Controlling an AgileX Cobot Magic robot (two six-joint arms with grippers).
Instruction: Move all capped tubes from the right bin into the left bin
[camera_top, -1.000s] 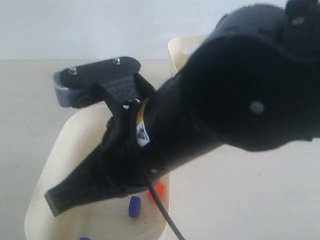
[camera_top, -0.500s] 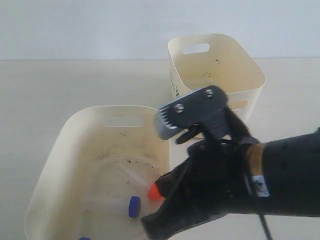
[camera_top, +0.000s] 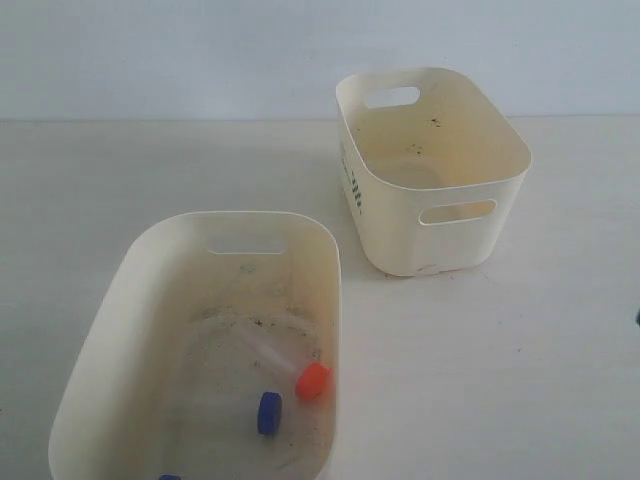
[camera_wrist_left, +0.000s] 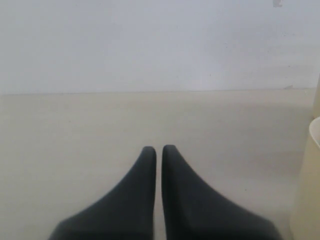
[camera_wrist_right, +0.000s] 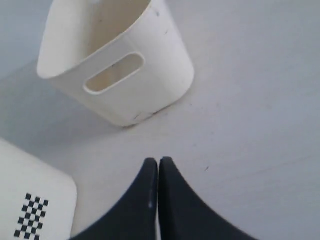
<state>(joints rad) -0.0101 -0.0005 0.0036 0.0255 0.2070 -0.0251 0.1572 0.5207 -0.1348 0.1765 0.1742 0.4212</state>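
Observation:
In the exterior view the dirt-speckled left bin (camera_top: 150, 250) holds an orange-capped tube (camera_top: 300, 370) lying on its floor, and a blue cap (camera_top: 268, 412) beside it. Another blue cap (camera_top: 168, 477) peeks in at the frame's bottom edge. The cleaner right bin (camera_top: 460, 240) stands behind it with dark bars on its side, and no tube shows inside. My right gripper (camera_wrist_right: 158, 160) is shut and holds nothing, low over the table near the right bin (camera_wrist_right: 115, 65). My left gripper (camera_wrist_left: 158, 148) is shut and holds nothing, over bare table.
A cream bin wall (camera_wrist_left: 310, 190) stands at the edge of the left wrist view. The left bin's outer wall with a black checker mark (camera_wrist_right: 35, 210) stands near the right gripper. Neither arm shows in the exterior view.
The right arm, which hung over the left bin a second ago, has pulled back to the right and out of the exterior view. The orange-capped tube lies uncovered in the left bin.

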